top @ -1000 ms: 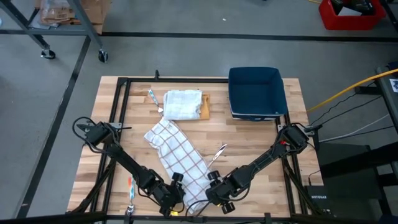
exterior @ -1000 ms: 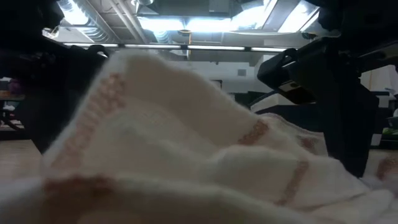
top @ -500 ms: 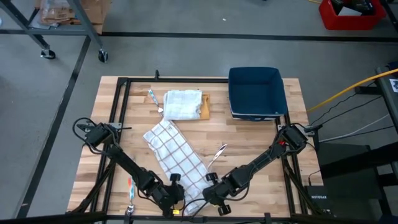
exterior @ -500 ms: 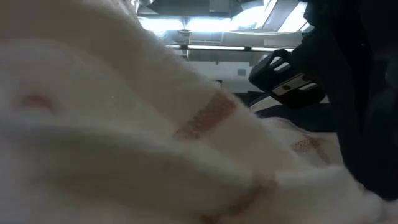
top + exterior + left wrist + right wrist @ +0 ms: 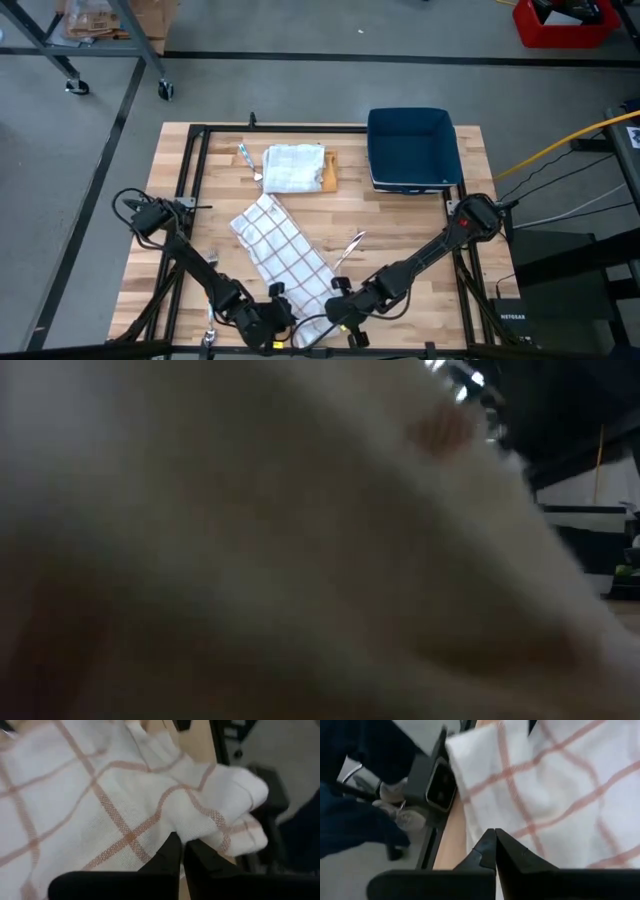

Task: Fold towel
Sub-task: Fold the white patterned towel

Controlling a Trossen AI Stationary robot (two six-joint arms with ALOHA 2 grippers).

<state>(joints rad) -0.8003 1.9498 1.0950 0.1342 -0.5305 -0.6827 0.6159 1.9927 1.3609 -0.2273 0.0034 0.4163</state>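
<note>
While both sets of jaws stay clamped on the towel, left gripper and right gripper sit at the bench edge.

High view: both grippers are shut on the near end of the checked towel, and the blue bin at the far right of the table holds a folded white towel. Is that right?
Not quite. In the high view the blue bin is empty; the folded white towel lies on the table to the bin's left. The rest holds: the left gripper and right gripper are shut on the near end of the checked towel.
</note>
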